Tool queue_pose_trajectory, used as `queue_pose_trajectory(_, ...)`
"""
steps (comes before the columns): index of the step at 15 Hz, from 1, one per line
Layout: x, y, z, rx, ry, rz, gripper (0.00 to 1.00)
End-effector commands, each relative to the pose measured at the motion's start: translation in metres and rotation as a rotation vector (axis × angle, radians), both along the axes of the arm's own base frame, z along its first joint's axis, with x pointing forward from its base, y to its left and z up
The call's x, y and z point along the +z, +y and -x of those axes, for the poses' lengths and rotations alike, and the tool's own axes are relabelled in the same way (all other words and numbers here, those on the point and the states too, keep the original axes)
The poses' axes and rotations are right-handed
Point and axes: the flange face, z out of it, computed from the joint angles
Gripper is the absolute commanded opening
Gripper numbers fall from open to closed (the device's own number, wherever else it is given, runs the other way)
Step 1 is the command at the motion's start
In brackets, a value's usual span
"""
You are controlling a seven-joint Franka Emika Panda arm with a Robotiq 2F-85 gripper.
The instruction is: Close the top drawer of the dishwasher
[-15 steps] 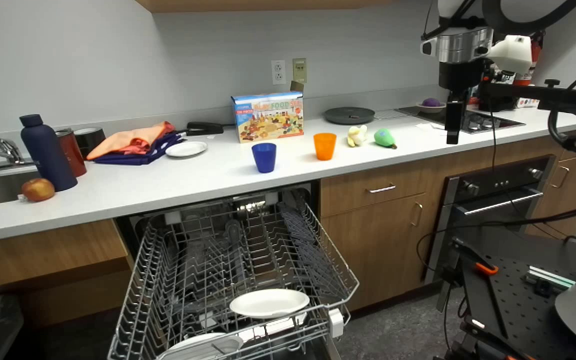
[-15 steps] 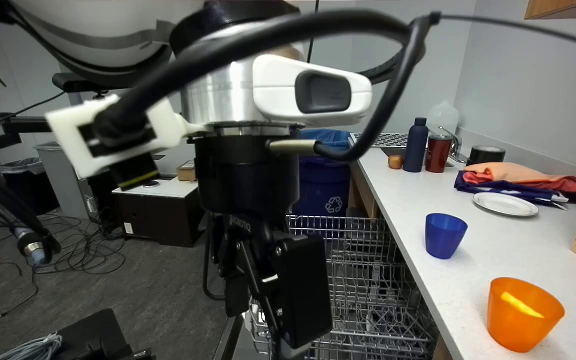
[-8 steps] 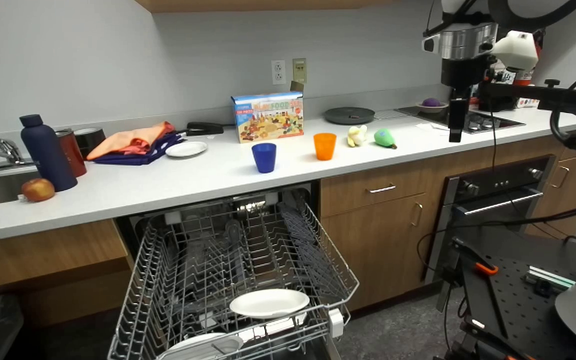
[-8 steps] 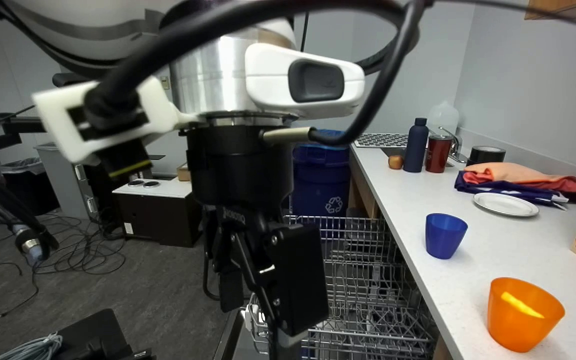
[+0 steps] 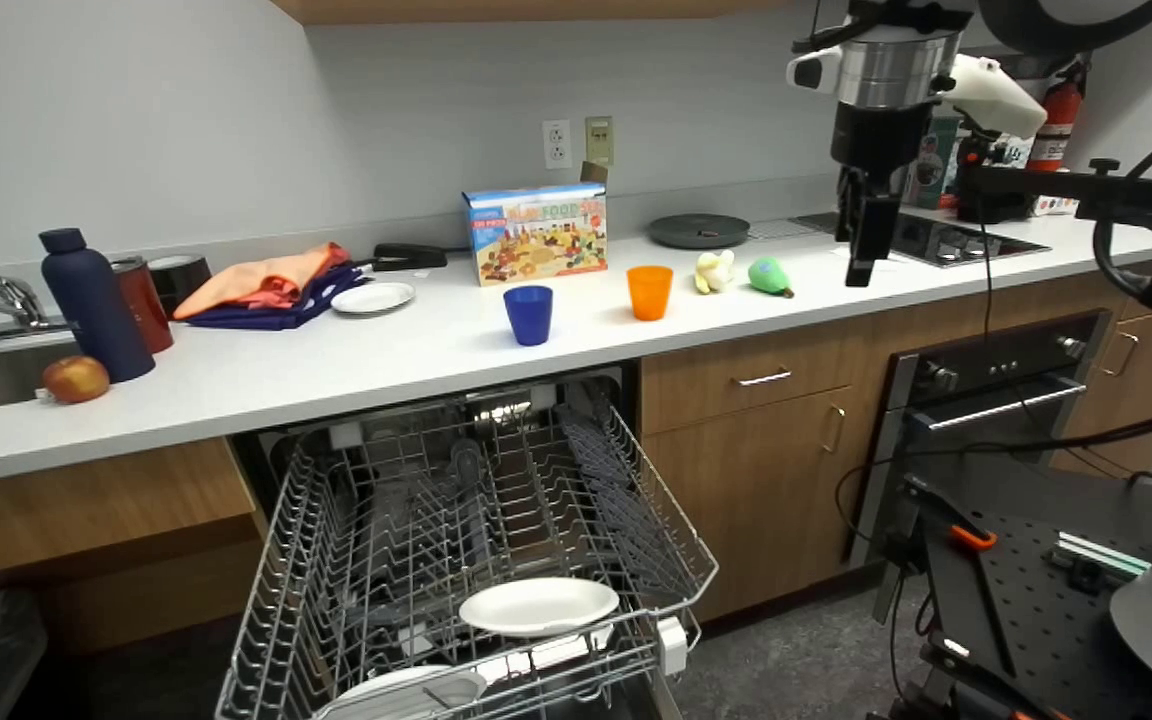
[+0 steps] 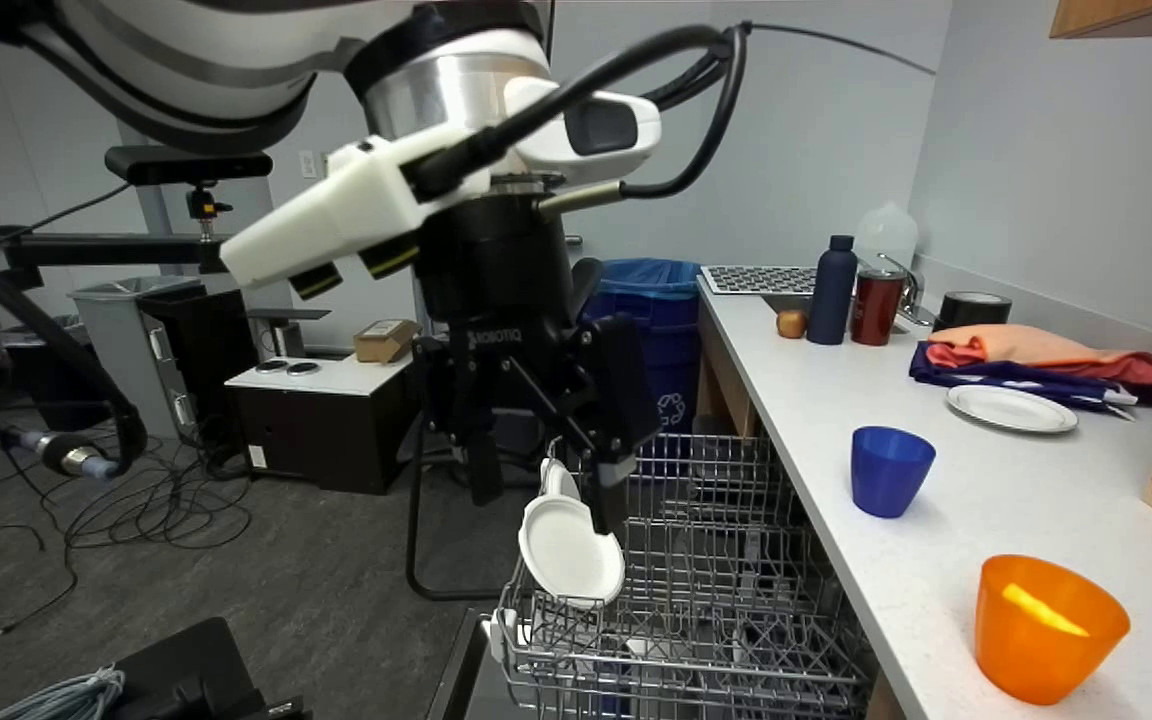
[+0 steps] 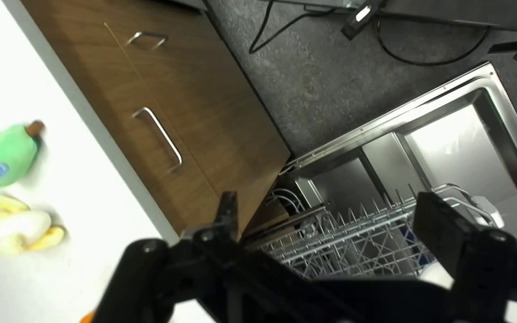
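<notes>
In an exterior view, the top drawer (image 5: 606,490) of the dishwasher (image 5: 626,388) stands pulled out, below and left of the gripper (image 5: 858,265), with two white plates (image 5: 539,607) at the drawer's outer end; one blue cup (image 5: 529,317) and one orange cup (image 5: 650,294) stand on the counter (image 5: 356,365). In an exterior view, two fingers (image 6: 608,508) hang spread wide, holding only air. In the wrist view, the dishwasher door (image 7: 449,139) lies lowered beyond the fingers, one toy pear (image 7: 5,154) and one toy banana (image 7: 16,229) to their left.
</notes>
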Motion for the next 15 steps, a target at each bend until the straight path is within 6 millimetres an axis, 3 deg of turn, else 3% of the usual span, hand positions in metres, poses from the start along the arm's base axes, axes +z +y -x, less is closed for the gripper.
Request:
queue_pose_trajectory(1, 0.007, 0.021, -0.032, 0.104, -0.046, -0.048, 1.00)
queue_pose_trajectory(9, -0.008, 0.084, -0.098, 0.195, -0.044, -0.217, 1.00)
queue_pose_trajectory(10, -0.010, 0.088, -0.102, 0.201, -0.032, -0.220, 1.00)
queue_pose_trajectory(11, -0.007, 0.082, -0.083, 0.174, -0.046, -0.199, 1.00)
queue_pose_trajectory(15, -0.015, 0.088, -0.097, 0.182, -0.022, -0.197, 1.00)
